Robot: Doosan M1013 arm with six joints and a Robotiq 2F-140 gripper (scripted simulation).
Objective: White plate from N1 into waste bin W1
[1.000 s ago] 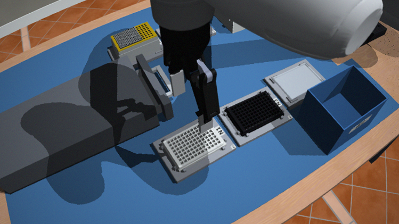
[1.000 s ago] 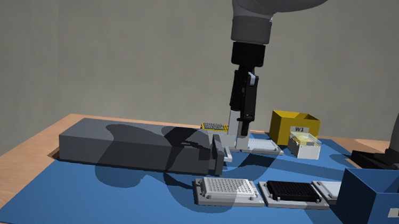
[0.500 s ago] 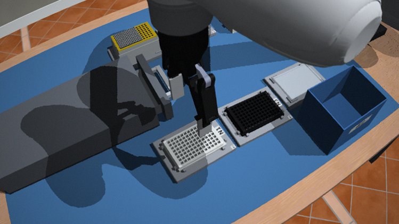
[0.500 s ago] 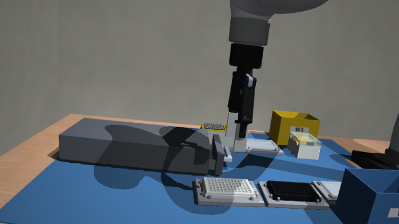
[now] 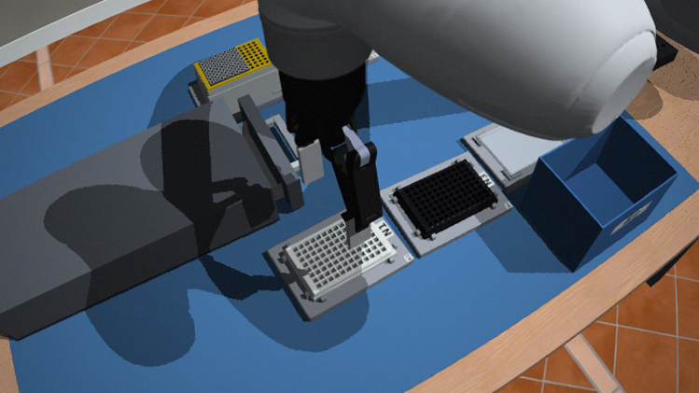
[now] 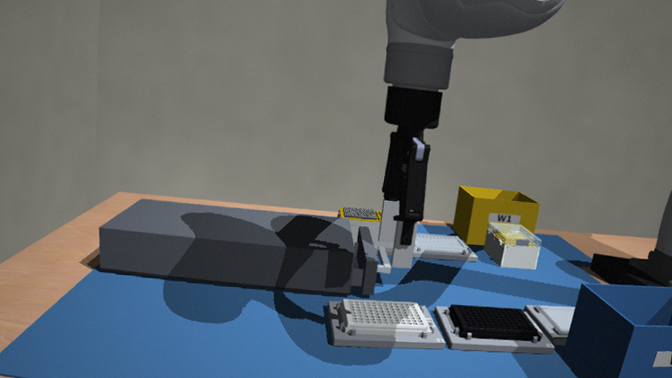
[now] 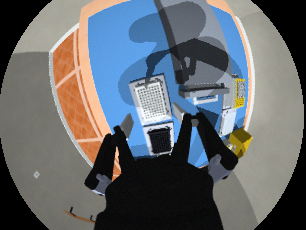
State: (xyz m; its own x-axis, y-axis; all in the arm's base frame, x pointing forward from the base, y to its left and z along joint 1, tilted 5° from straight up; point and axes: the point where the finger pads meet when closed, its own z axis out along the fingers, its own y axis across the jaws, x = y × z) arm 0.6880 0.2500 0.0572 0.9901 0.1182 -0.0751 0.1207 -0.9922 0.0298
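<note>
The white plate sits in the grey work nest N1 at the front middle of the blue mat. My gripper is open and empty. It points straight down and hangs well above the bench, over nest N1. The yellow bin W1 stands upright at the back of the mat. The arm hides it in the top view.
A black plate sits in the neighbouring nest, then a nest with a flat lid. The blue bin W2 stands front right. A long grey device lies left. Tip boxes and another white plate stand behind.
</note>
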